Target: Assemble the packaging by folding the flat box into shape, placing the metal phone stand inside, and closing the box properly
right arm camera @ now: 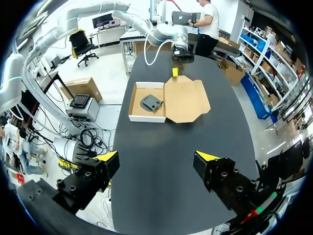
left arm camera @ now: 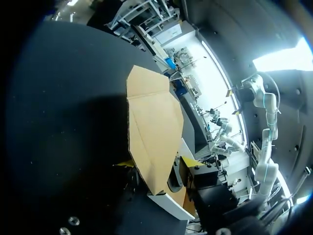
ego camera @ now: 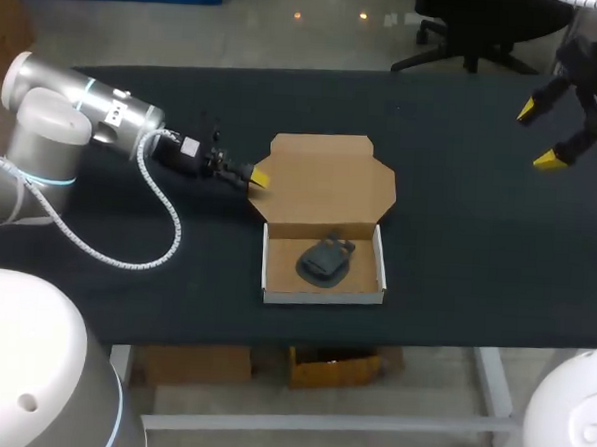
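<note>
The shallow white-walled cardboard tray (ego camera: 323, 297) sits folded near the front edge of the black desk (ego camera: 459, 222). The dark grey metal phone stand (ego camera: 326, 258) already lies inside it. The brown cardboard lid flap (ego camera: 326, 180) is open and spreads away from the robot beyond the tray's far wall. Its hinge runs crosswise, left to right, along that wall.

The left hand (ego camera: 259, 178) is at the lid's left edge, near the hinge. In the left wrist view the card runs out ahead of it, but I cannot tell whether it is pinching the flap or only set against it. The right hand (ego camera: 539, 136) hangs spread and empty over the far right of the desk, well apart from the box.

Closing looks like the step left. The lid would have to swing about that crosswise hinge, towards the robot and down over the tray, and the left hand is far nearer to do it.
</note>
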Robot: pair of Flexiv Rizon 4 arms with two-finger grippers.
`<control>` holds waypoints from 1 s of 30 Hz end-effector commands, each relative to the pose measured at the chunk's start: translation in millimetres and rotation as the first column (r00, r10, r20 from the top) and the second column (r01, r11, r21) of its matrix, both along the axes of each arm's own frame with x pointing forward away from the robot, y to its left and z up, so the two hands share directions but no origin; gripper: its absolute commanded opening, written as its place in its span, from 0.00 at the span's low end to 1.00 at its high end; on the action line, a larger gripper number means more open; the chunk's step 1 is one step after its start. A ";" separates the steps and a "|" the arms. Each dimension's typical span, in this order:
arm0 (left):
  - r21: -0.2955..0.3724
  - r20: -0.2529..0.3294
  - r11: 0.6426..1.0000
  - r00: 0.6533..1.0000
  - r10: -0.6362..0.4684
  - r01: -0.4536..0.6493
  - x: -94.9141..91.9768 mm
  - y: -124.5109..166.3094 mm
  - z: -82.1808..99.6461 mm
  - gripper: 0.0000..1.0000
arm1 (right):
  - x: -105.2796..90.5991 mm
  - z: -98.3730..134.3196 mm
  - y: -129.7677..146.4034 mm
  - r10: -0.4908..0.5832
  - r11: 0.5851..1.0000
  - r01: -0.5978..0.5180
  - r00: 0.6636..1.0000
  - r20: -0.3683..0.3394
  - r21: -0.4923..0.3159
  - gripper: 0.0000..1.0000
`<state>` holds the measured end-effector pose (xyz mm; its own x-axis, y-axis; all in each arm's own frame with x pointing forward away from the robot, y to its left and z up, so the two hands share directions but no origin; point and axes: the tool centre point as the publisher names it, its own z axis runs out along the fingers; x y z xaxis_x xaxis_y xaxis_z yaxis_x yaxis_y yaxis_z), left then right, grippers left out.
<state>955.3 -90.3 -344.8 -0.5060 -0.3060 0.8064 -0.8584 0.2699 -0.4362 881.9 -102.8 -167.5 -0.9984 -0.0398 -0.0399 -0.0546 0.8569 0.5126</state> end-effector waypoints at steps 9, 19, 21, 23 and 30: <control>-0.045 0.018 0.998 0.999 -0.041 0.041 -4.3 -8.3 -1.6 0.35 | 8.7 4.2 6.2 0.021 1.000 -0.021 1.000 -0.014 -0.013 1.00; -0.080 0.089 0.994 0.993 -0.071 0.079 -11.6 -12.2 1.2 0.25 | 12.7 8.1 11.8 0.035 0.999 -0.036 0.999 -0.008 -0.021 1.00; -0.077 0.112 0.993 0.991 -0.078 0.086 -12.8 -14.3 1.4 0.20 | 13.5 9.2 13.1 0.039 0.999 -0.039 0.999 -0.007 -0.022 1.00; -0.086 0.122 0.992 0.989 -0.082 0.093 -13.4 -15.6 2.4 0.18 | 14.0 10.0 14.3 0.042 0.999 -0.042 0.999 -0.005 -0.023 1.00; -0.096 0.171 0.990 0.981 -0.090 0.108 -14.7 -19.6 6.2 0.18 | 14.6 12.3 17.1 0.049 0.998 -0.049 0.999 -0.001 -0.027 1.00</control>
<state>941.8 -109.1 -339.0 -0.6564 -0.1627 0.7367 -0.7446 0.2966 -0.5980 896.0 -86.3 -157.5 -0.9953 -0.0872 -0.0424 -0.0968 0.8655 0.4915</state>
